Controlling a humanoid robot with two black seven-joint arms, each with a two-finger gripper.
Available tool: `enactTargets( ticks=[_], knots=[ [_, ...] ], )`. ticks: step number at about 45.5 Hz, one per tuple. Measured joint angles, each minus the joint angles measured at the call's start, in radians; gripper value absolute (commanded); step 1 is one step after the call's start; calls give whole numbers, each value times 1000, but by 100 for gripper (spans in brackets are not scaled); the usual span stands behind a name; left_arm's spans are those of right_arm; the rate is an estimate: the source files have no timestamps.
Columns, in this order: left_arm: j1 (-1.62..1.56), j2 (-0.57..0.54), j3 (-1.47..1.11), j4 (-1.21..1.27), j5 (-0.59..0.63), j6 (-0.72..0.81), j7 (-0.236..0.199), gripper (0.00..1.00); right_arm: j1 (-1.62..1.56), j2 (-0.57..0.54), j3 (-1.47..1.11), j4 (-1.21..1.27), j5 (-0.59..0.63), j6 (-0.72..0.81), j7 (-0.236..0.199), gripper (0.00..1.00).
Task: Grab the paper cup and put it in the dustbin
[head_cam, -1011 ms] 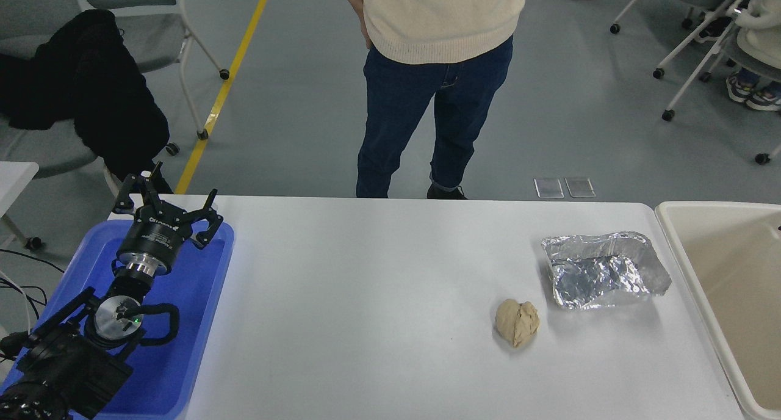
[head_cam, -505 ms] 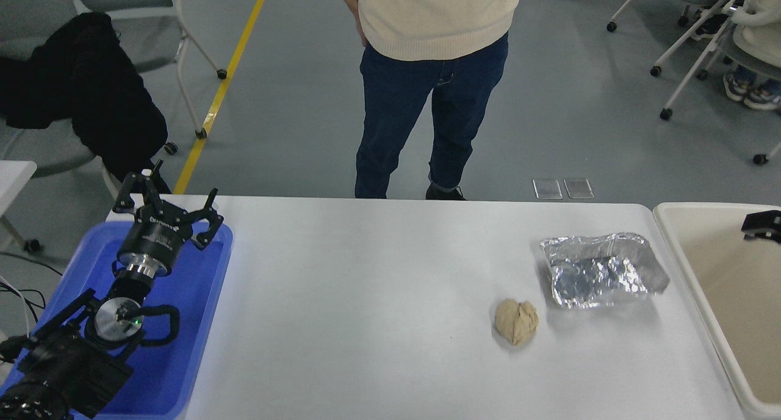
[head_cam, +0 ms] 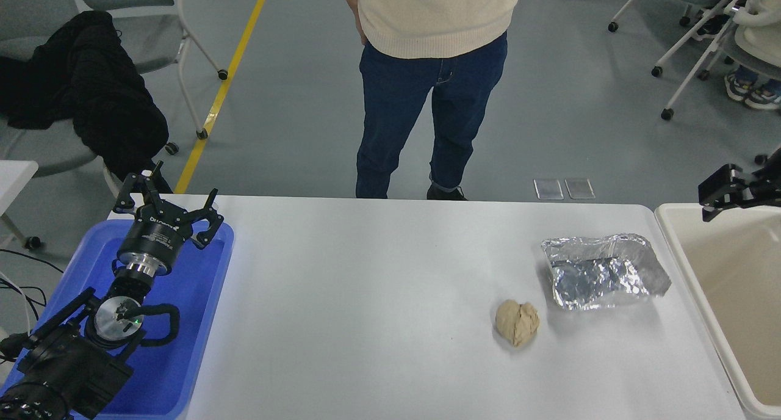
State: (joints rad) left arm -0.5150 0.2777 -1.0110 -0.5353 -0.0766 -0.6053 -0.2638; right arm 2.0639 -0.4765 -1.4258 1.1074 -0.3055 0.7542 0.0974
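Note:
No paper cup shows anywhere in the head view; it is hidden or out of view. The dustbin, a large cream-beige tub, stands at the table's right end and is partly cut off by the picture's edge; the part of its inside that shows is empty. My right gripper comes in from the right edge and hangs above the dustbin's far left corner; only its black tip shows, with nothing visible in it. My left gripper is parked at the lower left, open and empty.
A blue tray lies under the left arm. A tan paper wad and a crumpled silver foil tray lie on the white table's right half. A person stands at the far side.
My right gripper has come into view from the right edge and risen, moving left above the dustbin's far corner. The left arm and the table's objects have not moved.

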Motion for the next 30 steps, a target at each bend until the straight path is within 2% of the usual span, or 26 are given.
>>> enactTargets(
  ticks=[16, 30],
  knots=[
    [0, 0, 0, 0, 0, 1, 0, 100, 97, 153, 147, 25, -19, 25, 0, 100],
    [0, 0, 0, 0, 0, 1, 0, 100, 170, 205, 202, 42, -10, 30, 1, 100]
  ],
)
